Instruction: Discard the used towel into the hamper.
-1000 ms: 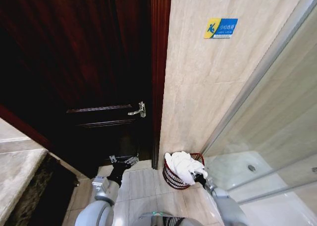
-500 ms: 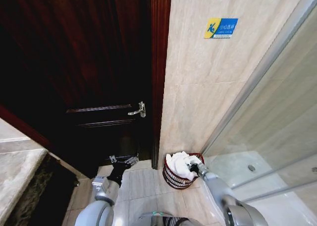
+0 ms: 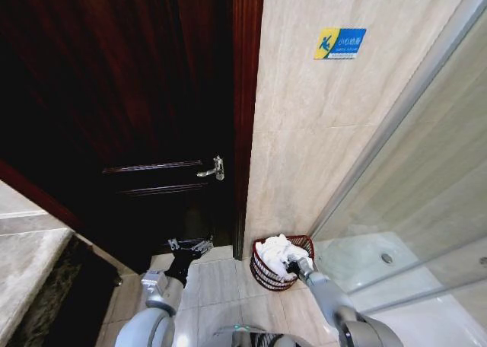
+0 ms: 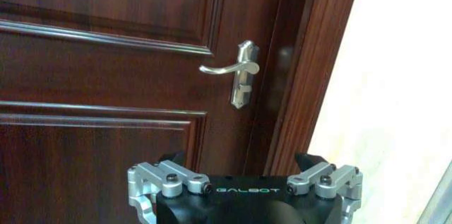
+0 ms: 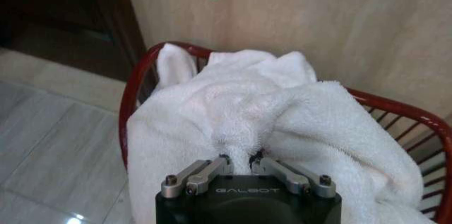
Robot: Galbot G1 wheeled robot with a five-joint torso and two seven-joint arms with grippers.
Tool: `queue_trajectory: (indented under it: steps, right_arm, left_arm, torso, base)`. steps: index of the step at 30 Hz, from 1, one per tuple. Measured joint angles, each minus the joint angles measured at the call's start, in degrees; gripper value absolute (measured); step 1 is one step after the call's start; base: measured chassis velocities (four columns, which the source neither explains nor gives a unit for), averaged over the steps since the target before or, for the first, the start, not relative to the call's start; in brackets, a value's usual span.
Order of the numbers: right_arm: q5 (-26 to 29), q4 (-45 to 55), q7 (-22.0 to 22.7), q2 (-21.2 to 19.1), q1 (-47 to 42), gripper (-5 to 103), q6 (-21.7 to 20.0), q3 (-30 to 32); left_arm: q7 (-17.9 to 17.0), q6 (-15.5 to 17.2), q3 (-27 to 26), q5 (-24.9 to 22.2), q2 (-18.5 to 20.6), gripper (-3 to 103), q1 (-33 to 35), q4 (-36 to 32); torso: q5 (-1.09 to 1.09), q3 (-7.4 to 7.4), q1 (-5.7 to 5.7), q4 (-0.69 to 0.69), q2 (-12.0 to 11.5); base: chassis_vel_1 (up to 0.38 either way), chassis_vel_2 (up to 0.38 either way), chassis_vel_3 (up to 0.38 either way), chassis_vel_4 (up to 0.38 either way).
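One towel (image 5: 268, 123) sat in the hamper (image 5: 130, 91) by the wall, right gripper (image 5: 238, 163) fingers pinching a fold. Left gripper (image 4: 244, 195) idled near the door (fingers spread).

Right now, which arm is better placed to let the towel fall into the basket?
The right. Its gripper is shut on the towel, which already lies in the basket. The left gripper sits by the door, away from the basket.
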Motion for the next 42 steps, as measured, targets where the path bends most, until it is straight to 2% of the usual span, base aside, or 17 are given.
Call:
queue_trajectory:
  steps: [3,6,7,8,10,12,13,17,18,21,22,25,30,34,42]
  right_arm:
    - [3.01,3.21,-0.18,-0.49,-1.44,19,0.8,-1.62]
    - [3.39,3.86,-0.2,-0.55,-1.71,24,1.07,-1.79]
    - [4.08,4.17,-0.12,-0.55,-1.91,35,1.47,-1.8]
    - [4.71,4.26,-0.07,-0.56,-2.02,40,1.73,-1.79]
    - [5.1,4.37,-0.04,-0.56,-2.14,40,1.95,-1.75]
    - [5.99,4.5,-0.03,-0.7,-2.36,51,2.36,-1.67]
    - [5.99,4.5,-0.03,-0.7,-2.36,51,2.36,-1.67]
    - [6.96,3.99,0.0,-0.84,-2.36,73,2.49,-1.44]
    - [6.96,3.99,0.0,-0.84,-2.36,73,2.49,-1.44]
    - [6.96,3.52,0.31,-0.66,-2.19,83,2.32,-1.11]
    - [6.96,3.52,0.31,-0.66,-2.19,83,2.32,-1.11]
    - [7.1,3.18,0.32,-0.6,-2.02,97,2.11,-1.06]
    - [9.04,3.0,0.33,-0.84,-1.65,100,0.88,-1.98]
    - [11.15,1.9,0.04,-1.17,-0.24,100,-2.62,-3.16]
    - [11.1,-0.55,-0.1,-0.87,2.5,100,-5.38,-3.78]
  left_arm:
    - [0.0,0.0,0.0,0.0,0.0,100,0.0,0.0]
    - [0.0,0.0,0.0,0.0,0.0,100,0.0,0.0]
    - [0.0,0.0,0.0,0.0,0.0,100,0.0,0.0]
    - [0.0,0.0,0.0,0.0,0.0,100,0.0,0.0]
    - [0.0,0.0,0.0,0.0,0.0,100,0.0,0.0]
    - [0.0,0.0,0.0,0.0,0.0,100,0.0,0.0]
    - [0.0,0.0,0.0,0.0,0.0,100,0.0,0.0]
    - [0.0,0.0,0.0,0.0,0.0,100,0.0,0.0]
    - [0.0,0.0,0.0,0.0,0.0,100,0.0,0.0]
    - [0.0,0.0,0.0,0.0,0.0,100,0.0,0.0]
    - [0.0,0.0,0.0,0.0,0.0,100,0.0,0.0]
    - [0.0,0.0,0.0,0.0,0.0,100,0.0,0.0]
    - [0.0,0.0,0.0,0.0,0.0,100,0.0,0.0]
    - [0.0,0.0,0.0,0.0,0.0,100,0.0,0.0]
    - [0.0,0.0,0.0,0.0,0.0,100,0.0,0.0]
  torso:
    - [-0.01,0.0,0.0,-0.02,0.0]
    - [-0.01,0.0,0.0,-0.01,0.0]
    - [0.0,0.0,0.0,-0.01,0.0]
    - [-0.01,0.0,0.0,-0.01,0.0]
    - [0.0,0.0,0.0,-0.01,0.0]
    - [0.0,0.0,0.0,-0.01,0.0]
    - [0.0,0.0,0.0,-0.01,0.0]
    - [0.0,-0.19,-0.17,-0.01,-0.36]
    - [0.0,-0.19,-0.17,-0.01,-0.36]
    - [0.0,-0.9,-0.8,-0.01,-1.76]
    - [0.0,-0.9,-0.8,-0.01,-1.76]
    - [-0.01,-1.76,-1.51,-0.01,-3.3]
    - [-0.01,-2.67,-2.27,-0.01,-4.97]
    - [-0.01,-3.74,-3.19,-0.01,-6.96]
    - [-0.02,-5.19,-4.44,-0.02,-9.66]
  base:
    - [0.0,0.0,0.0,0.0]
    - [0.0,0.0,0.0,0.0]
    - [0.0,0.0,0.0,0.0]
    - [0.0,0.0,0.0,0.0]
    - [0.0,0.0,0.0,0.0]
    - [0.0,0.0,0.0,0.0]
    - [0.0,0.0,0.0,0.0]
    - [0.0,0.0,0.0,0.0]
    - [0.0,0.0,0.0,0.0]
    - [0.0,0.0,0.0,0.0]
    - [0.0,0.0,0.0,0.0]
    - [0.0,0.0,0.0,0.0]
    - [0.0,0.0,0.0,0.0]
    - [0.0,0.0,0.0,0.0]
    - [0.0,0.0,0.0,0.0]
